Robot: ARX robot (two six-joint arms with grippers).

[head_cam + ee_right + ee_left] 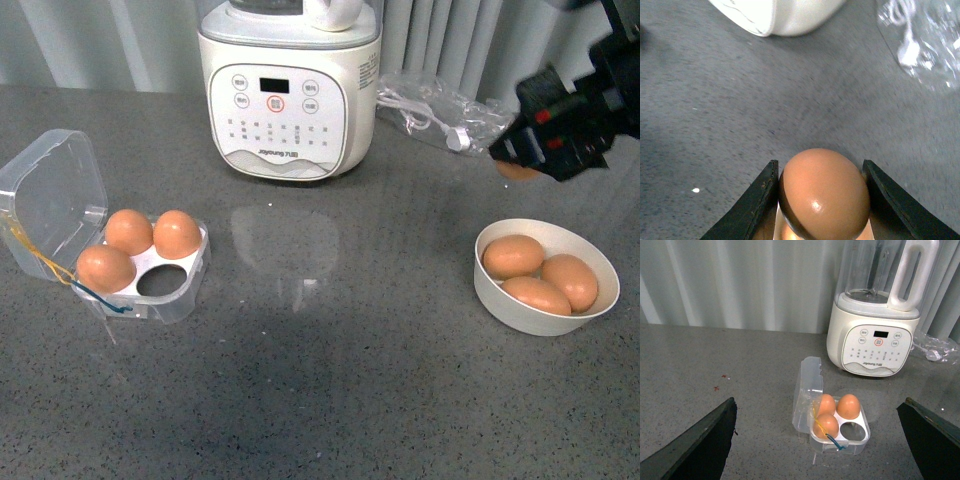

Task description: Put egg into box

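The egg [825, 192] is seen clamped by right fingers [752, 205], plainly only wrist-side. Meanwhile left fingers [700, 440] are held apart; open worktop [350, 380] is left toward the box [55, 195].

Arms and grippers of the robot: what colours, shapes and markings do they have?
The right arm is black and blocky, with small red markings. The right gripper's fingers and the left gripper's fingers are dark, flat, tapering wedges.

I see a grey speckled stone tabletop [330, 400] running back to a pale, vertically ribbed wall [740, 285]. Soft light reflects off the tabletop before a white Joyoung blender [288, 95]. Small red specks [716, 388] dot the surface.
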